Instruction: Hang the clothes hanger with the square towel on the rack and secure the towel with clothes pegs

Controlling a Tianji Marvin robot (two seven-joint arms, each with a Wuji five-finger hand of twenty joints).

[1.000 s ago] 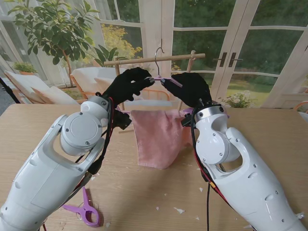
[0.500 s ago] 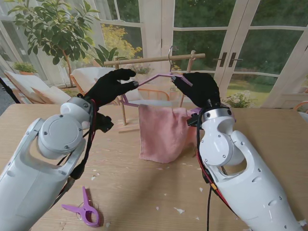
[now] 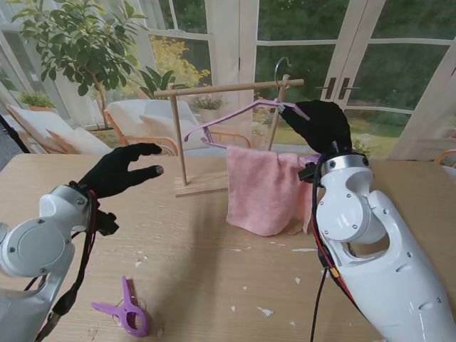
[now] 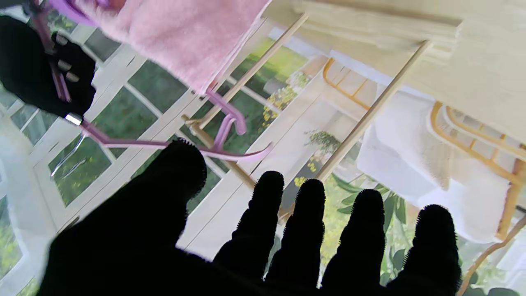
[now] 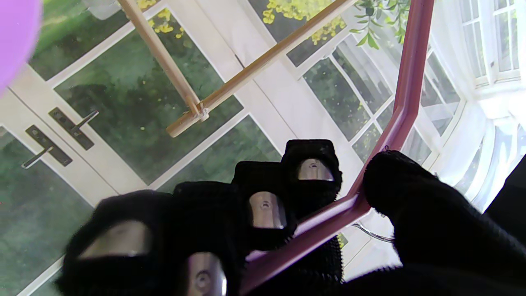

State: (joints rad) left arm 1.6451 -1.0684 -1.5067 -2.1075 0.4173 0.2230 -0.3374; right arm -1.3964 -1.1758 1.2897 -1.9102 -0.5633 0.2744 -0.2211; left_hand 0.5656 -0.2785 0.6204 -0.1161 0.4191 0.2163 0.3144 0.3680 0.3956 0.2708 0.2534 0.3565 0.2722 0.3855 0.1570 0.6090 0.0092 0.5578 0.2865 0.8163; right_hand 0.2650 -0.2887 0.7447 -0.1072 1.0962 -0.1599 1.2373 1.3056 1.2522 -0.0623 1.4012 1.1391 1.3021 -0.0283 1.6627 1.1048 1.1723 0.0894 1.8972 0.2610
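**Hanger raised to the rack in one hand**

While the left hand (image 3: 121, 169) floats over the table's (image 3: 214, 285) left side with its fingers spread and nothing in them, it sits well apart from the hanger, probably freed for the pegs. Nearest me on that side lies a purple clothes peg (image 3: 125, 308), smooth plastic with two straight handles and a looped jaw end, untouched on the pale wood grain among small white scraps.

Farther back stands the rack (image 3: 228, 88), a thin round wooden rail on slim uprights with a flat foot. Next comes the clothes hanger (image 3: 235, 118), a slender lilac frame with a metal hook, tilted so its left end dips; the hook rises beside the rail's right end, though whether it rests on the rail I cannot tell. Draped over the hanger's bar, the square towel (image 3: 262, 189) hangs in soft, fluffy pink folds, its lower edge close to the tabletop.

At the right, the right hand (image 3: 318, 122) is closed on the hanger's shoulder, thumb against curled fingers (image 5: 312, 170), which keeps the frame raised at rail height for hooking.
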